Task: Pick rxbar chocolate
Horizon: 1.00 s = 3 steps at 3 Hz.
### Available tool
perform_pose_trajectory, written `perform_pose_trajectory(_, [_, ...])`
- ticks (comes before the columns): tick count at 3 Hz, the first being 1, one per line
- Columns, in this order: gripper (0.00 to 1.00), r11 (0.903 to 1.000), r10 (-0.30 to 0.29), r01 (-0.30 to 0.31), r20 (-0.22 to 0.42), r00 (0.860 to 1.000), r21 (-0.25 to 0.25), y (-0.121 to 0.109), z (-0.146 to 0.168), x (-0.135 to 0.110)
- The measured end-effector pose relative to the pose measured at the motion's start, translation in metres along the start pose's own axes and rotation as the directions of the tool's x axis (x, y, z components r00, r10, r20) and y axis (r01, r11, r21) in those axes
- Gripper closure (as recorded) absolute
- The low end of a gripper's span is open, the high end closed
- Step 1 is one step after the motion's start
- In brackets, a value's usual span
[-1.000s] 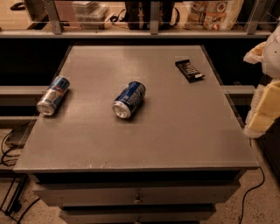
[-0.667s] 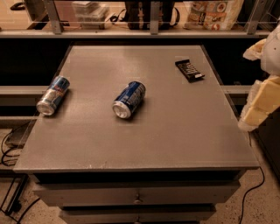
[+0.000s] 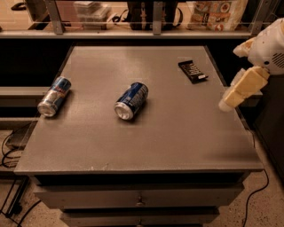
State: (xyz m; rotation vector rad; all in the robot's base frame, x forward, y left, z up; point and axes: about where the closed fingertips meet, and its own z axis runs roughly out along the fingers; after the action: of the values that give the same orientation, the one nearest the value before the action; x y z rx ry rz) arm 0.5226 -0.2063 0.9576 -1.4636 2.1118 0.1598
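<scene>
The rxbar chocolate [image 3: 193, 71] is a flat black wrapped bar with white lettering, lying at the back right of the grey table top [image 3: 146, 133]. My gripper [image 3: 234, 75] comes in from the right edge, over the table's right side, a little right of and nearer than the bar. Its pale fingers [image 3: 242, 88] are spread apart with nothing between them. It does not touch the bar.
A blue and silver can [image 3: 131, 100] lies on its side at the table's middle. A second can [image 3: 54, 96] lies near the left edge. A shelf with boxes and bags [image 3: 217, 9] runs behind the table. Drawers [image 3: 140, 199] sit under the top.
My gripper has moved left, coming in over the table's right edge toward the bar. The bar and both cans have not moved.
</scene>
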Motion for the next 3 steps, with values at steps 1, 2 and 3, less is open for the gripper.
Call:
perform_pose_trajectory(1, [0.00,0.9977,0.063,-0.060,0.091,0.994,-0.031,-0.033,0.027,-0.010])
perform_pose_trajectory(2, [0.00,0.9977,0.063,-0.060,0.091,0.994,-0.032,-0.033,0.027,-0.010])
perform_pose_trajectory(3, [0.00,0.9943,0.101,-0.096,0.129,0.986,-0.047,-0.033,0.037,-0.013])
